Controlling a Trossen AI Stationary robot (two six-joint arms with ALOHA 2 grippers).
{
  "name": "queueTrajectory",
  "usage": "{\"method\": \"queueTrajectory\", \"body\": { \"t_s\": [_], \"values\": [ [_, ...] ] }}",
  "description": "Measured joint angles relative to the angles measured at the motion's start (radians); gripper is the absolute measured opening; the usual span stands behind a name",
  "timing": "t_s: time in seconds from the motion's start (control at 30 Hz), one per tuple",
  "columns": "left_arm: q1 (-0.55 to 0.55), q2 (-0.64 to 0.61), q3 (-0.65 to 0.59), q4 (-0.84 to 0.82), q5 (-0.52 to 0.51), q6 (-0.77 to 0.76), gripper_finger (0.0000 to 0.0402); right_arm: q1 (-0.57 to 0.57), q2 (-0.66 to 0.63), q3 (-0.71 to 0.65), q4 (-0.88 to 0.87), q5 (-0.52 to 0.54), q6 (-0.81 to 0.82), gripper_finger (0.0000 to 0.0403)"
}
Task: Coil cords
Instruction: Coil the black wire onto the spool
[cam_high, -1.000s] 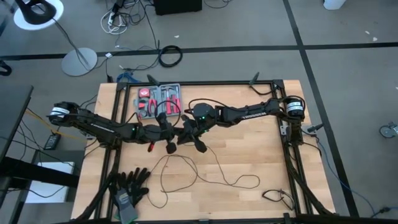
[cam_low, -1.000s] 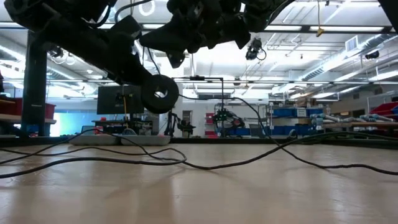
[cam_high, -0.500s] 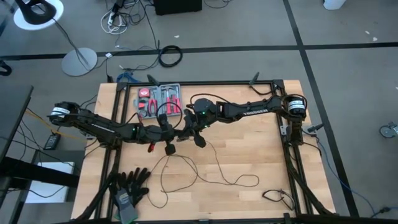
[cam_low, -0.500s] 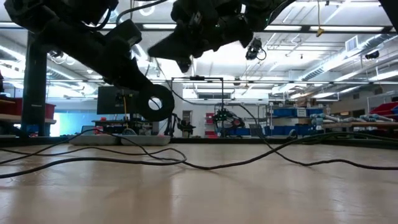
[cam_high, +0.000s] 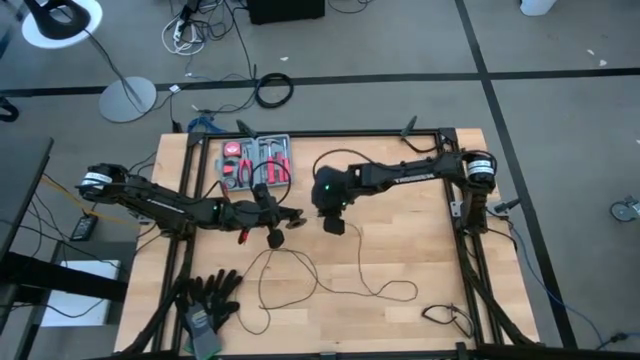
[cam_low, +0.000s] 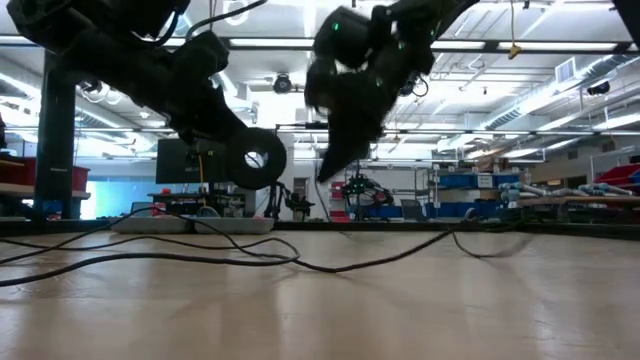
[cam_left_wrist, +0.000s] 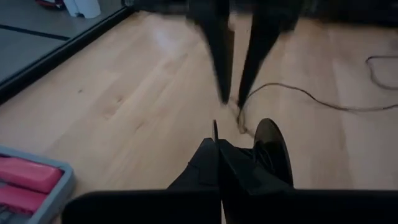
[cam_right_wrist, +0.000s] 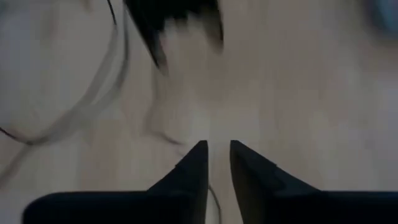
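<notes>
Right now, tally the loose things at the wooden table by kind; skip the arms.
Cords: 2 (long thin black wire with a round puck end, short black cable with a plug)
Grey tool tray of red-handled tools: 1
Bundle of black gloves: 1
Total: 4

Cord (cam_high: 300, 275) loops across table centre; gloves (cam_high: 205, 295) near corner.
</notes>
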Motion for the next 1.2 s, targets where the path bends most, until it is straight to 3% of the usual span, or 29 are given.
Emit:
{"method": "queueTrajectory", "body": {
  "t_s": [0.27, 0.53, 0.7, 0.83, 0.93, 1.0, 1.07, 1.13, 1.2],
  "values": [
    [0.000, -0.001, -0.002, -0.046, -0.029, -0.065, 0.0000, 0.008, 0.015, -0.044, -0.066, -0.038, 0.070, 0.0110],
    [0.000, -0.001, -0.037, -0.046, -0.110, -0.141, 0.0000, 0.018, -0.031, -0.113, -0.289, -0.032, 0.167, 0.0092],
    [0.000, -0.001, -0.043, -0.042, -0.150, -0.180, 0.0000, 0.074, -0.193, -0.300, -0.208, 0.078, 0.271, 0.0072],
    [0.000, -0.001, -0.043, -0.016, -0.167, -0.182, 0.0000, 0.164, -0.420, -0.541, 0.053, 0.293, 0.405, 0.0052],
    [-0.001, -0.001, -0.043, 0.049, -0.169, -0.157, 0.0000, 0.247, -0.545, -0.767, 0.500, 0.523, 0.473, 0.0038],
    [0.000, -0.002, -0.043, 0.092, -0.179, -0.126, 0.0000, 0.283, -0.550, -0.907, 0.892, 0.593, 0.448, 0.0033],
    [-0.001, -0.002, -0.043, 0.133, -0.209, -0.103, 0.0000, 0.303, -0.498, -1.004, 1.209, 0.599, 0.399, 0.0031],
    [-0.001, -0.002, -0.043, 0.154, -0.241, -0.081, 0.0000, 0.315, -0.428, -1.040, 1.396, 0.600, 0.371, 0.0029],
    [0.000, -0.002, -0.043, 0.167, -0.258, -0.064, 0.0000, 0.320, -0.359, -1.026, 1.479, 0.600, 0.345, 0.0028]
  ]
}}
